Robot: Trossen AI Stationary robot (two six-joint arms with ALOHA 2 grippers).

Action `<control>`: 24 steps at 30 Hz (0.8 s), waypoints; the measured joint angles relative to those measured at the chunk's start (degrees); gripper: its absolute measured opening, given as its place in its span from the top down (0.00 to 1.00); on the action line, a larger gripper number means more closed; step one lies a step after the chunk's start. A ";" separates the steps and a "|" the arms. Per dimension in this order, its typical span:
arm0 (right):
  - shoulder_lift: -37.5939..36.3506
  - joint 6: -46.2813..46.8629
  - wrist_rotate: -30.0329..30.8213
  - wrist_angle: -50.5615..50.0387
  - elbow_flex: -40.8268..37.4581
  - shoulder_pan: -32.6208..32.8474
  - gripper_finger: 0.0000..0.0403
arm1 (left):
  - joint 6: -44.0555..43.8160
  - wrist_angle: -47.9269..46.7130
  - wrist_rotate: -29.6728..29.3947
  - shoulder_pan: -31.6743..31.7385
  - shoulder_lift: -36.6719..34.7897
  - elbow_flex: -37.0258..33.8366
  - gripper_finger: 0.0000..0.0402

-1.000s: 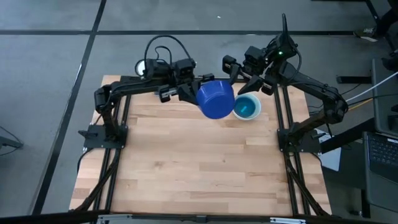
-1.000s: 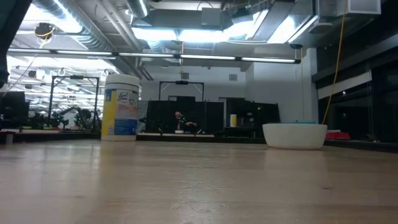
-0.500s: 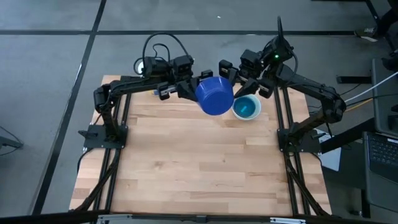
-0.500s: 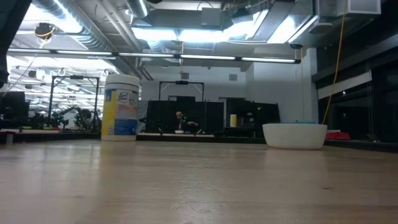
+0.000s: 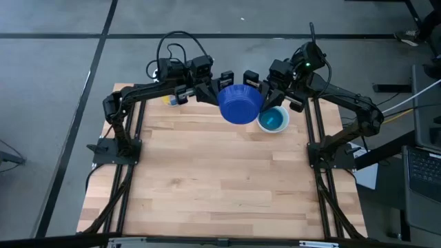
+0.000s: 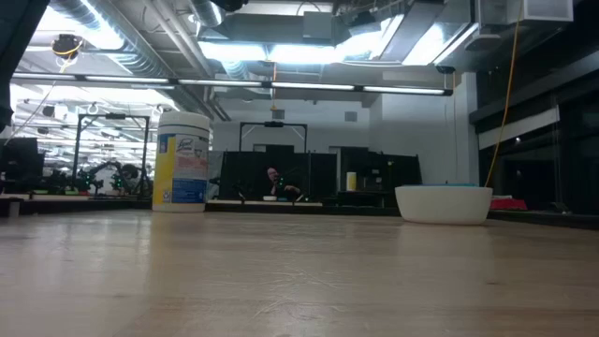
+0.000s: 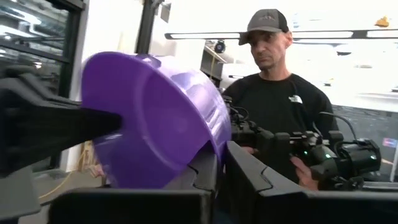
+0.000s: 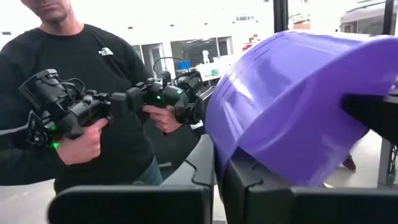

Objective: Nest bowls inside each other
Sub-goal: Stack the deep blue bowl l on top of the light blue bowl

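A dark blue bowl (image 5: pixel 240 105) hangs tipped on its side high above the table's far edge, between my two grippers. My left gripper (image 5: pixel 220 89) is shut on it from the left and my right gripper (image 5: pixel 259 89) from the right. The wrist views show the bowl (image 7: pixel 155 118) (image 8: pixel 292 99) as purple. Below and to its right, a light blue bowl (image 5: pixel 273 120) sits nested in a white bowl (image 6: pixel 444 204), which stands on its base on the table. No other bowls show. My left gripper pinches the dark blue bowl's rim (image 7: pixel 211 140) between its two fingers, one finger inside the bowl and one outside. The fingers come about level from the table's left. The bowl is lifted clear and tipped on its side. My right gripper pinches the rim on the opposite side (image 8: pixel 214 140) between its two fingers, one against the outer wall. It comes about level from the table's right. The bowl hangs between both grippers, clear of the table.
A white cylindrical container (image 6: pixel 182 161) with a blue-yellow label stands at the far left, under my left arm. A person (image 7: pixel 277 106) stands beyond the near edge, holding dark hand controllers (image 8: pixel 74 109). Bare wood (image 5: pixel 220 186) fills the middle and near part of the table.
My right gripper has moved in toward the dark blue bowl and shut on its rim. My left gripper has carried the bowl a little toward the far edge, keeping its hold.
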 joint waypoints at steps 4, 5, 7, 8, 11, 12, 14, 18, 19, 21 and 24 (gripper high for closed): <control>-0.02 -0.59 -0.12 -1.20 0.02 -0.34 0.99 | -0.94 -2.22 -1.19 0.66 0.00 0.00 0.87; -0.02 -0.79 -0.18 -1.80 0.02 -0.39 0.99 | -2.18 -2.36 -1.19 0.96 0.00 -0.02 0.84; 0.04 -0.80 -0.28 -3.19 0.02 -0.48 0.99 | -4.64 -3.05 -0.84 1.69 0.00 -0.02 0.78; 0.04 -0.96 -0.54 -3.93 0.00 -0.50 0.99 | -5.87 -3.45 -0.28 2.29 0.00 -0.02 0.75; -0.41 -1.06 -0.60 -4.71 -0.04 -0.61 0.99 | -8.85 -3.39 0.81 4.76 0.00 -0.02 0.68; -0.80 -0.98 -0.54 -4.78 -0.04 -0.73 0.99 | -9.62 -3.18 1.04 5.74 0.00 -0.02 0.65; -1.64 -0.75 -1.21 -4.93 1.05 -1.19 1.00 | -10.75 -2.49 1.32 7.48 -0.04 -0.02 0.62; -3.12 -0.72 -1.53 -4.90 7.32 -2.02 1.00 | -11.14 -1.82 1.98 11.28 -0.55 0.00 0.59; -3.16 -0.80 -1.69 -5.94 9.19 -2.42 1.00 | -11.16 -1.87 2.14 12.48 -0.55 -0.02 0.58; -3.13 -1.03 -2.16 -9.33 12.44 -3.61 1.00 | -10.99 -2.62 2.16 14.88 -0.55 -0.68 0.58; -3.33 -1.60 -4.30 -17.01 13.90 -6.33 1.00 | -10.69 -3.85 2.56 17.07 -0.46 -2.41 0.58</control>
